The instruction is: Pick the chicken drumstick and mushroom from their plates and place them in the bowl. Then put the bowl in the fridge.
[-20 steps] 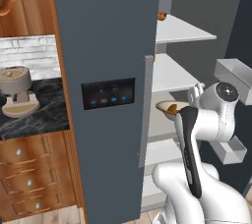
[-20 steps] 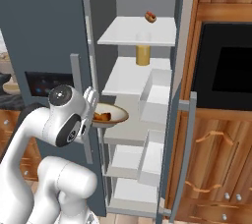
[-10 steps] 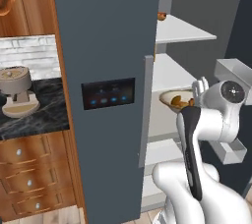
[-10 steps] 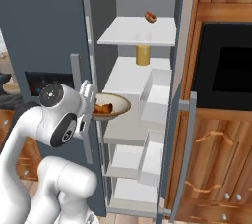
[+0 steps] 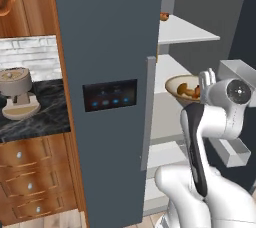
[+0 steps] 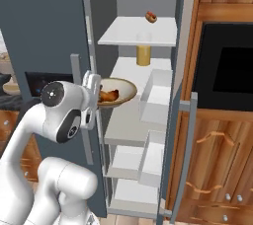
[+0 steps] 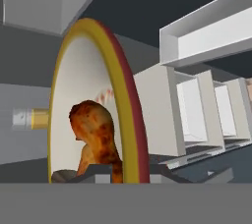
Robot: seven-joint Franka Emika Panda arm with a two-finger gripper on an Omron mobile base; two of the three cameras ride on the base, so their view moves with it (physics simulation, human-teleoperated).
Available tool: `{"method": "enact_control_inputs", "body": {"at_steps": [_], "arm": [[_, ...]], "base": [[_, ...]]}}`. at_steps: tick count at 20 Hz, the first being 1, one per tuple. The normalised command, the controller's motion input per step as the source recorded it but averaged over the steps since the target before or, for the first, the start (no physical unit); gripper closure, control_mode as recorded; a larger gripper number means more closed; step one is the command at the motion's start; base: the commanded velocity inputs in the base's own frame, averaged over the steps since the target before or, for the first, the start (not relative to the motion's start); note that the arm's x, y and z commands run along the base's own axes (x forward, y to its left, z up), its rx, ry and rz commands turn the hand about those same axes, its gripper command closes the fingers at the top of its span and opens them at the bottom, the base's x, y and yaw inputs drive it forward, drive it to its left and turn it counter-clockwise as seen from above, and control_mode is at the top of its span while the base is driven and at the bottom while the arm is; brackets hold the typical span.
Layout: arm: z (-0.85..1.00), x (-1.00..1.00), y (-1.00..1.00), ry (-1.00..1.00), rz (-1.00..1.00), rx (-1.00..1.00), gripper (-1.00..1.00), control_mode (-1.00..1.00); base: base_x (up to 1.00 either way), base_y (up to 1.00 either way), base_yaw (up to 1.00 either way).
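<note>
My gripper point(image 6: 94, 85) is shut on the near rim of the cream-tan bowl point(image 6: 123, 90) and holds it level in front of the open fridge point(image 5: 105, 72), just above a middle shelf point(image 6: 129, 120). The reddish-brown chicken drumstick point(image 7: 96, 132) lies inside the bowl point(image 7: 123, 70), close to my gripper point(image 7: 106, 171). In the hand view a grey-brown lump, the mushroom point(image 5: 184, 90), sits in the bowl point(image 5: 175, 83) beside the drumstick point(image 5: 196, 92), close by my gripper point(image 5: 205, 79) fingers. The plates are out of view.
A yellow jar point(image 6: 143, 55) stands on the shelf above the bowl, and a small food item point(image 6: 151, 17) lies on the top shelf. White door bins point(image 6: 155, 95) hang to the right. The closed fridge door with its panel point(image 5: 110, 97) stands left, a black oven point(image 6: 227, 71) right.
The arm has raised the bowl and carried it a little further towards the fridge shelves. The gripper stayed shut on the rim throughout.
</note>
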Motion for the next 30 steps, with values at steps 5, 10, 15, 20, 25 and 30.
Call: {"method": "enact_control_inputs", "body": {"at_steps": [5,10,15,20,25,30], "arm": [[0.15,0.49,-0.22,-0.03,0.01,0.01,1.00,-1.00],[0.01,0.63,-0.19,0.00,0.00,0.01,1.00,-1.00],[-0.06,0.67,-0.04,0.00,0.07,0.05,1.00,-1.00],[-0.22,0.54,-0.09,0.09,0.11,0.01,1.00,-1.00],[-0.24,0.42,-0.01,0.06,0.06,-0.06,1.00,-1.00],[-0.25,0.42,-0.05,0.00,0.05,-0.01,1.00,-1.00]], "base": [[0.00,0.00,0.00],[0.00,0.00,0.00],[0.00,0.00,0.00],[0.00,0.00,0.00],[0.00,0.00,0.00],[0.00,0.00,0.00]]}}
